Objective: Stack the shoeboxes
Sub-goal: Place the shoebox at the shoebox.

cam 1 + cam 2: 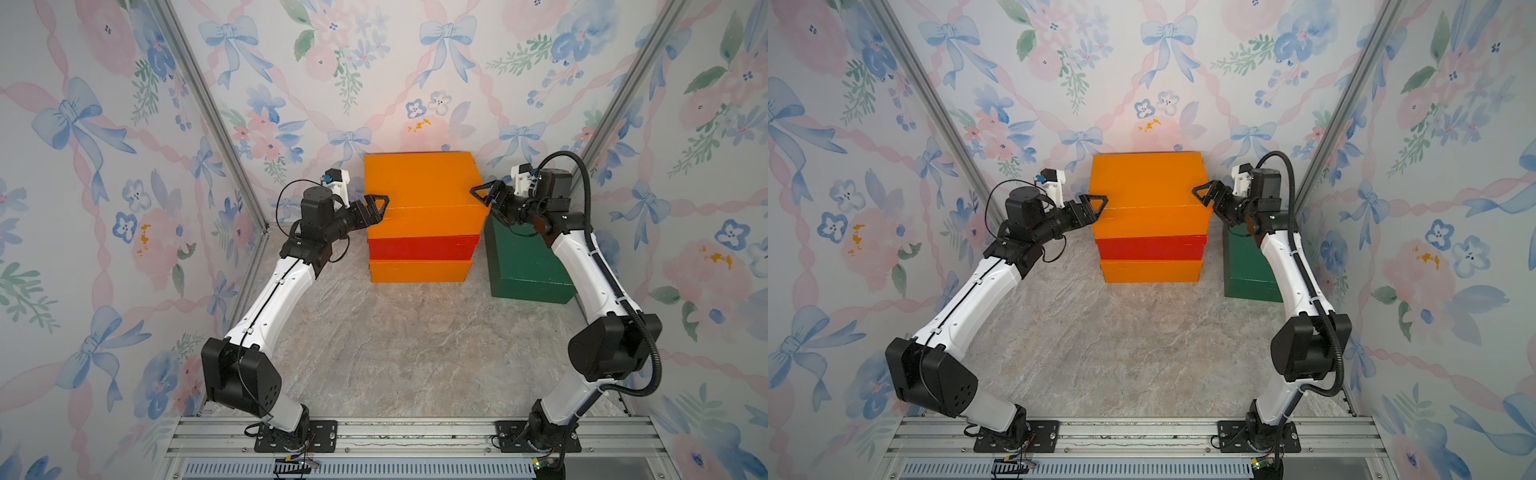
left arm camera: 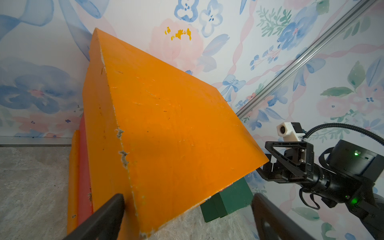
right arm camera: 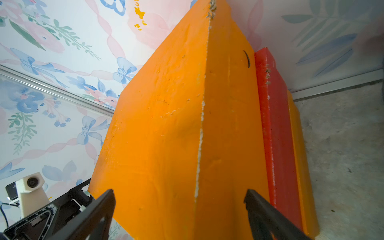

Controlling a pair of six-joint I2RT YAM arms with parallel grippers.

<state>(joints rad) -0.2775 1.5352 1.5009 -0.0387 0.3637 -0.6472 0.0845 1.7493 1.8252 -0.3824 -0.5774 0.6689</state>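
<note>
Three shoeboxes stand stacked against the back wall: an orange one at the bottom, a red one on it, and another orange one on top. A dark green shoebox rests on the table to the right of the stack, partly hidden by my right arm. My left gripper is open at the top box's left end. In the left wrist view it straddles that box's corner, one finger well clear. My right gripper is open at the top box's right end, its jaws spanning the edge.
The grey marbled table runs from the stack to the metal rail at the arm bases. Floral walls close in on the left, back and right. The green shoebox sits close to the right wall.
</note>
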